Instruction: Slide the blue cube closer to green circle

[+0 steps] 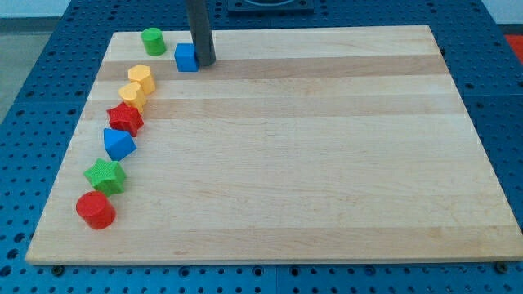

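The blue cube [186,57] sits near the board's top left. The green circle [152,40], a short green cylinder, stands a little to the cube's upper left, with a small gap between them. My tip [204,63] is right against the cube's right side, touching or nearly touching it. The dark rod rises from there out of the view's top.
A line of blocks runs down the wooden board's [327,163] left side: a yellow hexagon [141,77], a yellow block [132,95], a red star [125,118], a blue triangular block [118,144], a green star [105,175] and a red cylinder [96,210].
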`<state>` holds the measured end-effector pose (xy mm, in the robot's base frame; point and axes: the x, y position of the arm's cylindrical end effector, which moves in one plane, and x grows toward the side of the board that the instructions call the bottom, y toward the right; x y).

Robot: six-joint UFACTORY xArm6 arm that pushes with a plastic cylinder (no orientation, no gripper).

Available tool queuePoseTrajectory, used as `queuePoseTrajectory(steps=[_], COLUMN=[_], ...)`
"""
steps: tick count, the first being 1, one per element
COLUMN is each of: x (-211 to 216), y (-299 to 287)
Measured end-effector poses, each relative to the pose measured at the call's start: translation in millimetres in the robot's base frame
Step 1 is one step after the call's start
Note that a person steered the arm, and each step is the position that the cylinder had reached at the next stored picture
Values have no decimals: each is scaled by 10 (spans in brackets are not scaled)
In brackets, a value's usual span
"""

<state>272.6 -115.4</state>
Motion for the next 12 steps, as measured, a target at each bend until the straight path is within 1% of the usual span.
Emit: queuePoseTrajectory(steps=[3,4,5,7,10,12], x=[-73,-73,-56,187,138,90], y=[-34,-209,-344,-374,-381,-680])
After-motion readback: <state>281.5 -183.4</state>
